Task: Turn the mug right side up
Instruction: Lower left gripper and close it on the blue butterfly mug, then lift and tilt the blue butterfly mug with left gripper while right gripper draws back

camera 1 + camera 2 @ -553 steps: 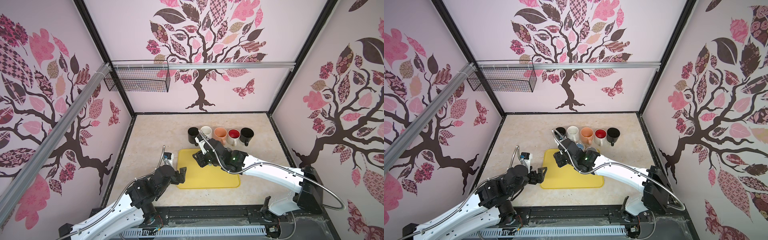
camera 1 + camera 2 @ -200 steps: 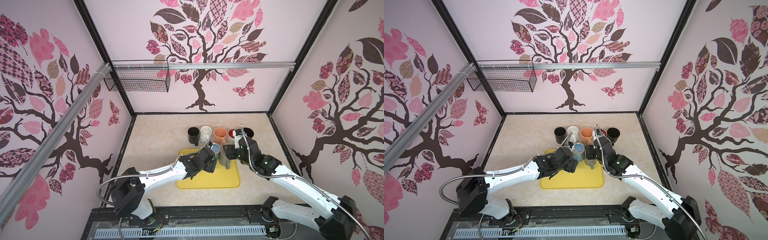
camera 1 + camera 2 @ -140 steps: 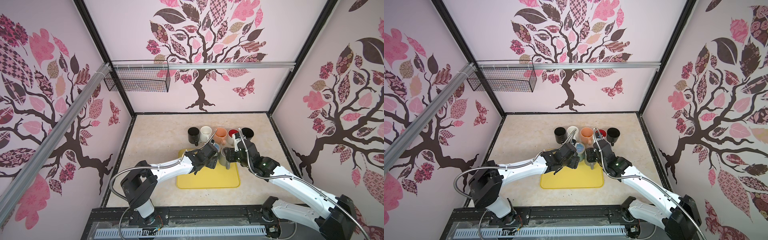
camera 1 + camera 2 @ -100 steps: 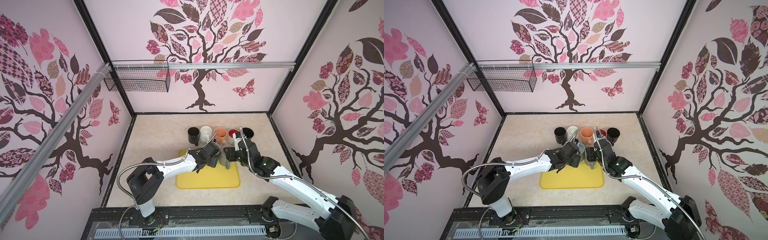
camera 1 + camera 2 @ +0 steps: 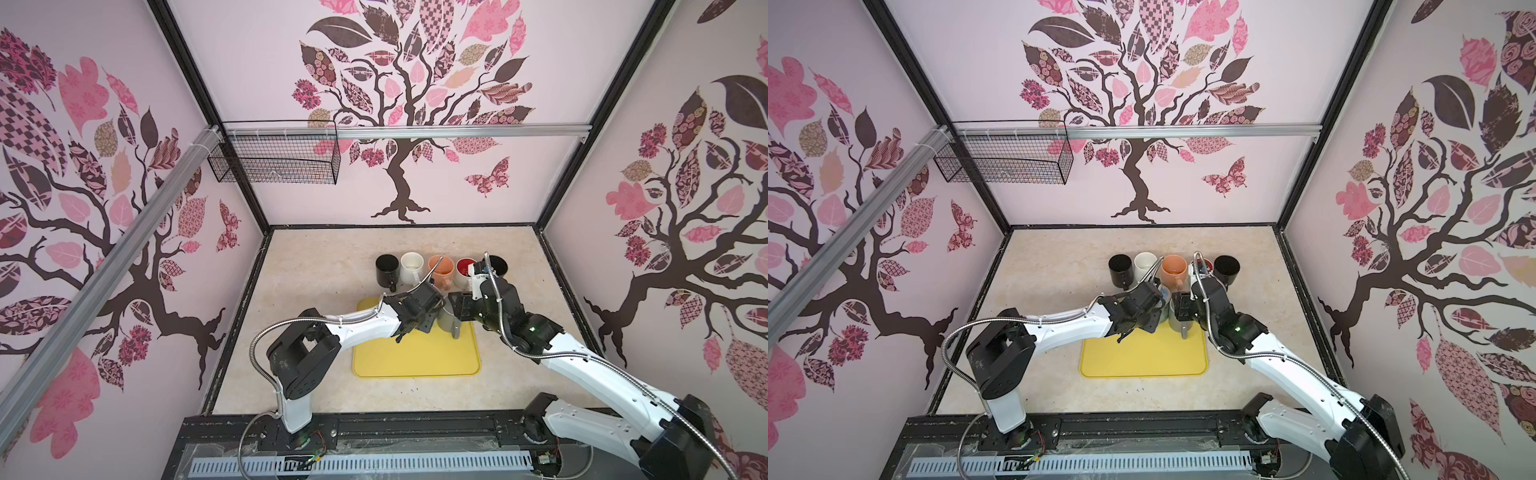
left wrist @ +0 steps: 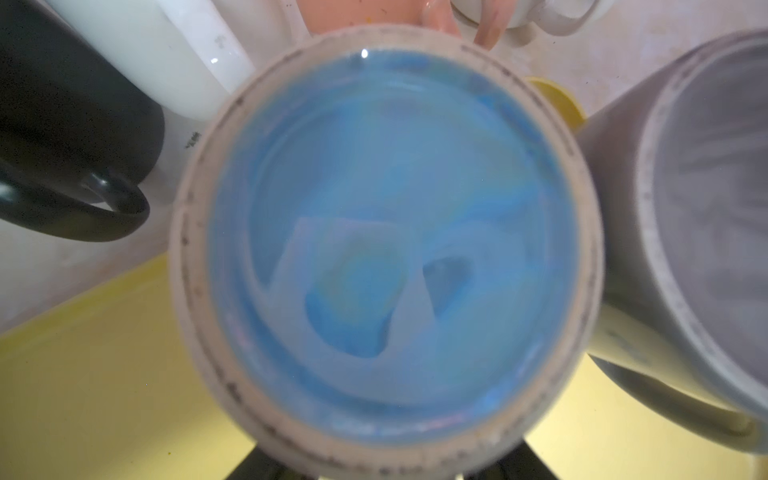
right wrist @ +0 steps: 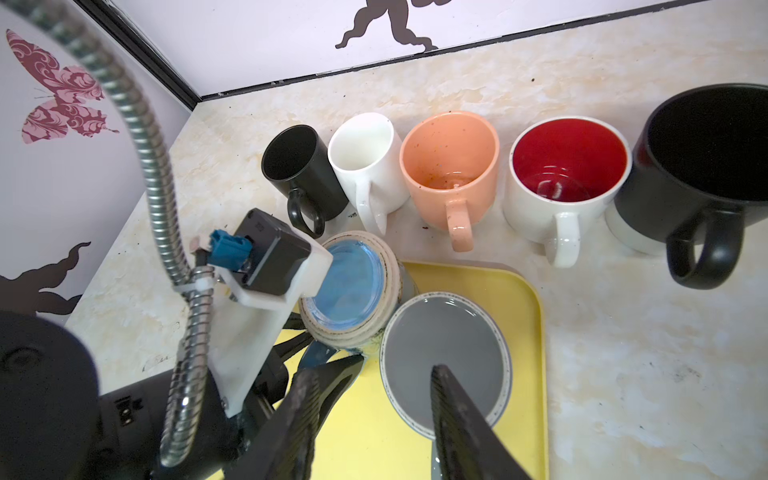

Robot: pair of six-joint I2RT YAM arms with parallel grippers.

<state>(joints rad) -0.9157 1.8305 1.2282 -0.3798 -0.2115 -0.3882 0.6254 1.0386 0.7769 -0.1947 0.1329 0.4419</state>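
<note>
While the left gripper (image 5: 1156,313) is hanging over the blue mug (image 7: 353,286), its wrist view is looking squarely down on that mug's glossy blue face, so the mug's long axis is standing upright and running in line with the gripper's reach. No inner wall is showing in that face, so I am judging it the underside and the mug not yet turned. It is sitting near the middle of the yellow tray's far edge, just in front of the row of mugs (image 7: 451,166); its handle (image 7: 316,353) is pointing toward the robot, where dark fingers are reaching in; whether they are gripping it I cannot tell. The right gripper (image 7: 374,372) is hovering with jaws apart, one finger over the grey mug (image 7: 444,332), one beside its wall, clamping nothing. The grey mug is standing just beside the blue one, perhaps touching, so tipping is probably calling for a lift clear first; the left arm is the nearer.
</note>
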